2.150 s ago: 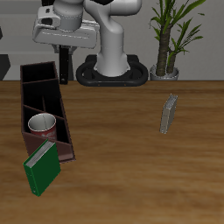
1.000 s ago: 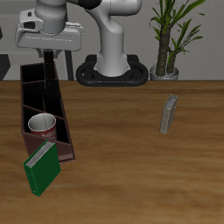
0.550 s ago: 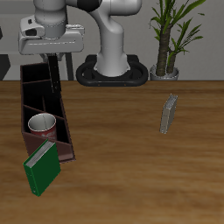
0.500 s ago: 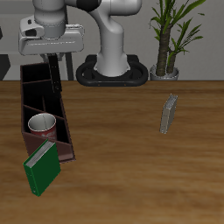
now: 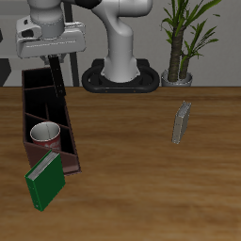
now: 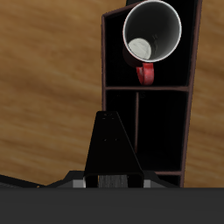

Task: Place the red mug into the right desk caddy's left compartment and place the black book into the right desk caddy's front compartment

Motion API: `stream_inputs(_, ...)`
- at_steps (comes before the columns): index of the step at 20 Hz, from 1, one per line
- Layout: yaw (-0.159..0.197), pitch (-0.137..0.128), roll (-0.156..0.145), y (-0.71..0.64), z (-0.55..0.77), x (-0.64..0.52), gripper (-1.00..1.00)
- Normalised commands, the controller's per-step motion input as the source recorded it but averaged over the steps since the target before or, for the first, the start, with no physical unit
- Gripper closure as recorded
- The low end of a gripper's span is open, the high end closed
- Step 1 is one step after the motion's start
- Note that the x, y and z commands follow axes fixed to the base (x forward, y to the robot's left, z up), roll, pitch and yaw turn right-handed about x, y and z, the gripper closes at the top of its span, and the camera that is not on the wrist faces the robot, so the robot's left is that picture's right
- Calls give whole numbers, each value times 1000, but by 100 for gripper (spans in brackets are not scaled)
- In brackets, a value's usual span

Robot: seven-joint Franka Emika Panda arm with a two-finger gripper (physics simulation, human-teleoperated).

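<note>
The red mug (image 5: 43, 137) stands upright inside the right desk caddy (image 5: 47, 118), in the left compartment (image 5: 44, 135), the section toward the desk's front edge. The pincer (image 5: 55, 68) hangs above the caddy's back end, well apart from the mug. In the wrist view the mug (image 6: 153, 33) shows its light grey inside and its red handle, which points toward the adjoining caddy sections.

A dark slab (image 6: 110, 150) hangs between the pincer's fingers in the wrist view; it appears to be the black book, and its page edges show as a grey strip at its base. In the exterior view the held object shows only as a thin dark strip below the pincer. The fingers themselves are largely hidden behind the slab, so the pincer is closed down to the slab's thickness and grips it.

A green book (image 5: 44, 180) stands upright just in front of the caddy's front end. A thin grey book (image 5: 181, 122) stands upright toward the desk's opposite side edge.
</note>
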Motion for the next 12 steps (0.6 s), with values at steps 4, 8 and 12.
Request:
stream_inputs(4, -32, -22, -8, -152, 84, -13, 100)
stream_inputs(8, -20, -7, -54, -140, 20, 123, 100)
stream_inputs(12, -32, 6, -27, -17, -16, 89, 100)
